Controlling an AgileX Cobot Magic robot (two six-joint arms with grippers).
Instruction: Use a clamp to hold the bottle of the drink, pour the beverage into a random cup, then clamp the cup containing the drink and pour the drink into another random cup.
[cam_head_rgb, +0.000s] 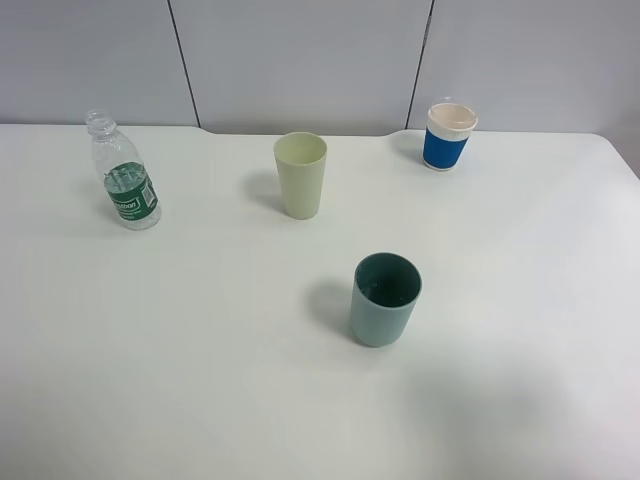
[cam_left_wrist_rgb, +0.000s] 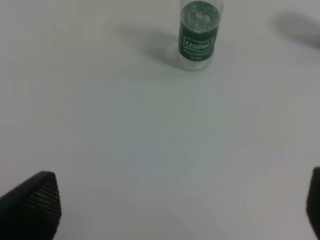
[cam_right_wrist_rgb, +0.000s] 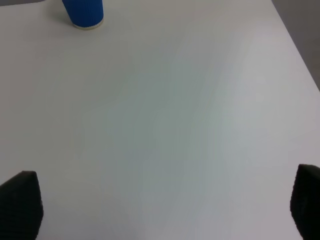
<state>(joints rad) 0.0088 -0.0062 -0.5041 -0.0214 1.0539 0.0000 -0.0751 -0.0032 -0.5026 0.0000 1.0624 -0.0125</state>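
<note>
A clear, uncapped plastic bottle (cam_head_rgb: 124, 178) with a green label stands upright at the left of the white table (cam_head_rgb: 200, 350); it also shows in the left wrist view (cam_left_wrist_rgb: 199, 34). A pale yellow-green cup (cam_head_rgb: 300, 174) stands at the back middle. A teal cup (cam_head_rgb: 385, 298) stands at the middle front. A blue-sleeved paper cup (cam_head_rgb: 449, 135) stands at the back right; its base shows in the right wrist view (cam_right_wrist_rgb: 83, 13). Neither arm shows in the exterior high view. My left gripper (cam_left_wrist_rgb: 175, 210) is open and empty, well short of the bottle. My right gripper (cam_right_wrist_rgb: 165, 212) is open and empty over bare table.
A grey panelled wall (cam_head_rgb: 300, 60) runs behind the table. The table's right edge (cam_right_wrist_rgb: 295, 45) shows in the right wrist view.
</note>
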